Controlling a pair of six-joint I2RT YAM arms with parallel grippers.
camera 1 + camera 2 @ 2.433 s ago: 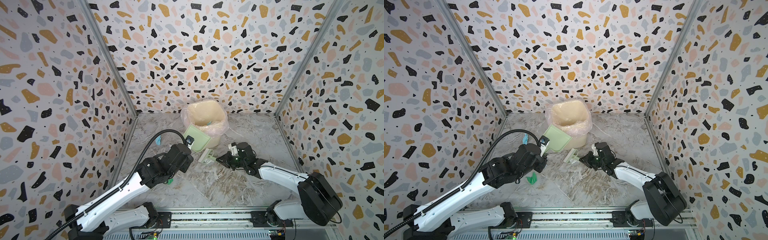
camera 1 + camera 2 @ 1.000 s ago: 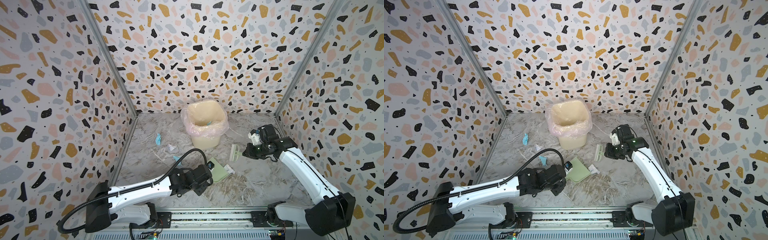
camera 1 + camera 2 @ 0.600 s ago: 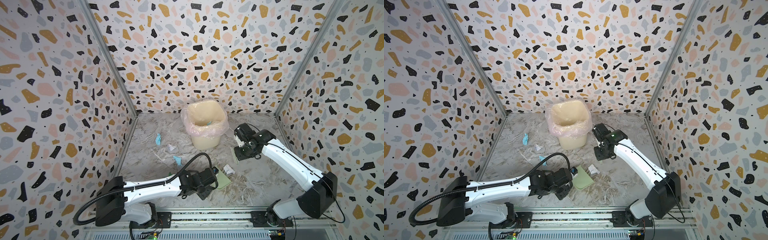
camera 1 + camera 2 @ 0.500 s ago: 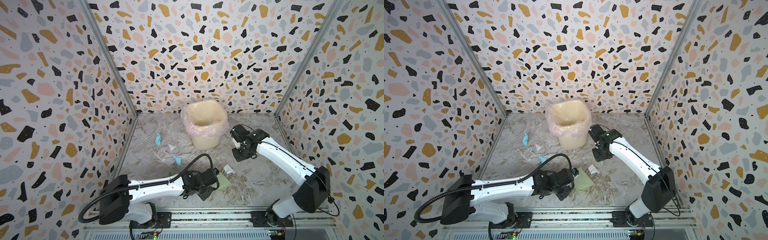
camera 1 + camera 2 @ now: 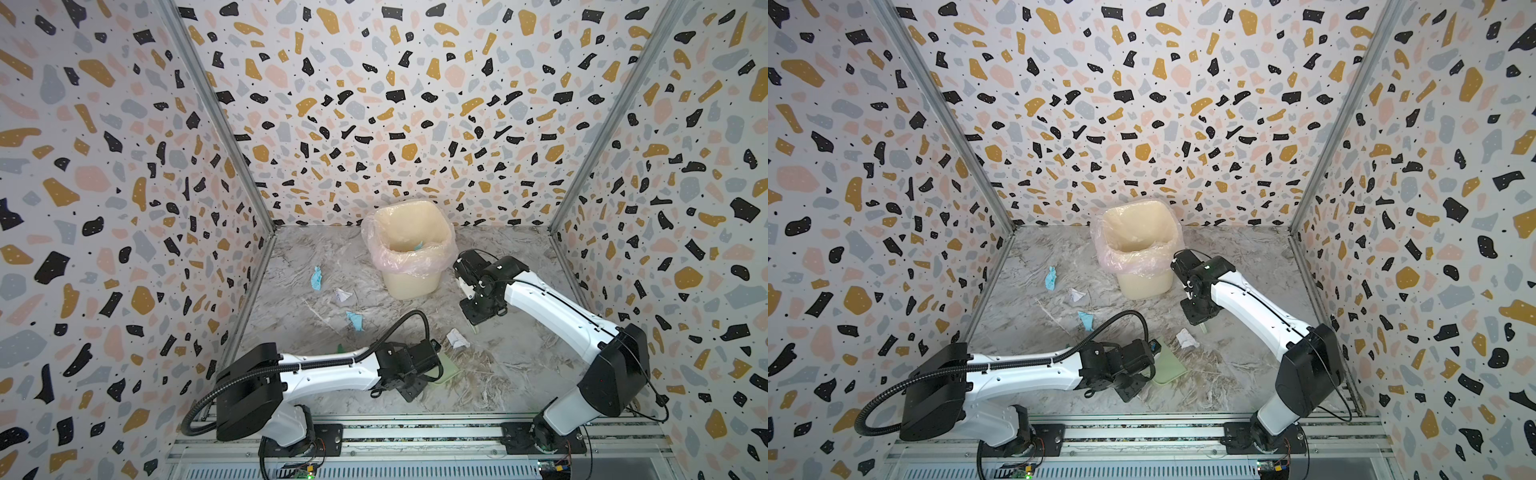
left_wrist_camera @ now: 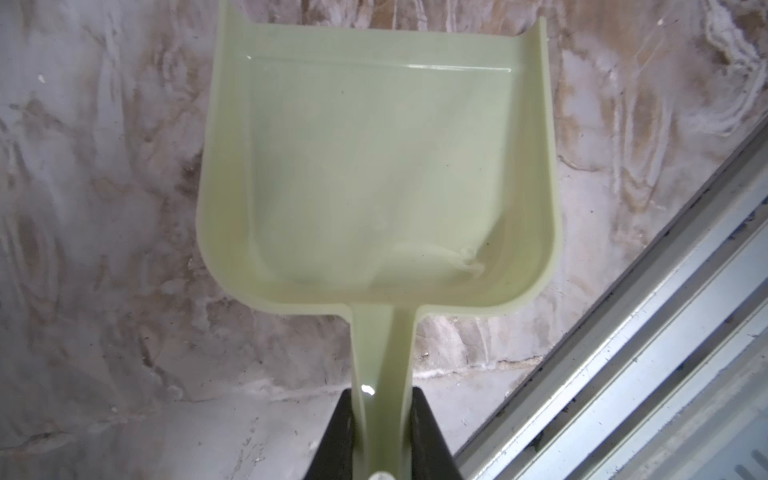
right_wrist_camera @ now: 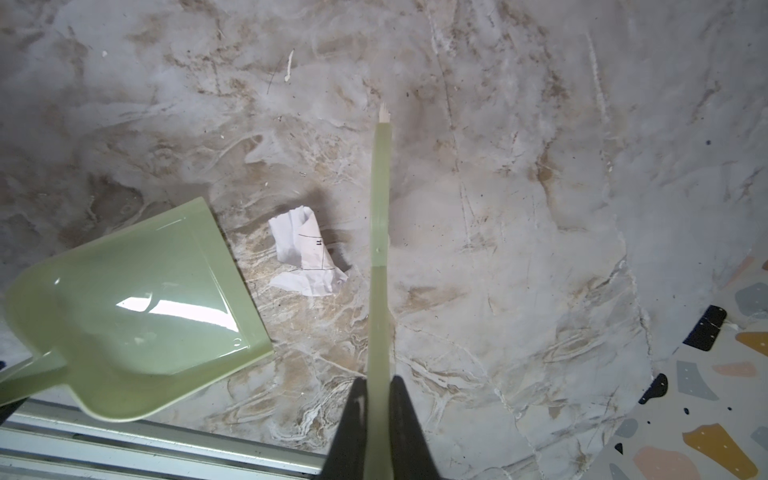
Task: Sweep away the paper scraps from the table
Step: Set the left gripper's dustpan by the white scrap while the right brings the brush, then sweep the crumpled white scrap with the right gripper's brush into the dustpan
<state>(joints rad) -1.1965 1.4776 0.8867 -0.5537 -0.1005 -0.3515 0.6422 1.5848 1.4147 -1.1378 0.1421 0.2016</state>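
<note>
My left gripper is shut on the handle of the pale green dustpan, which lies empty on the table near the front rail. My right gripper is shut on the thin green brush and holds it just right of a white crumpled paper scrap. That scrap lies between the dustpan's lip and the brush. More paper scraps lie to the left: two light blue ones and a whitish one.
A cream bin with a pink liner stands at the back middle, close to my right wrist, with a blue bit inside. Terrazzo walls enclose three sides. A metal rail runs along the front edge.
My right arm has moved the brush to the right and slightly up, beside the white scrap. My left arm has drawn the dustpan nearer the front rail.
</note>
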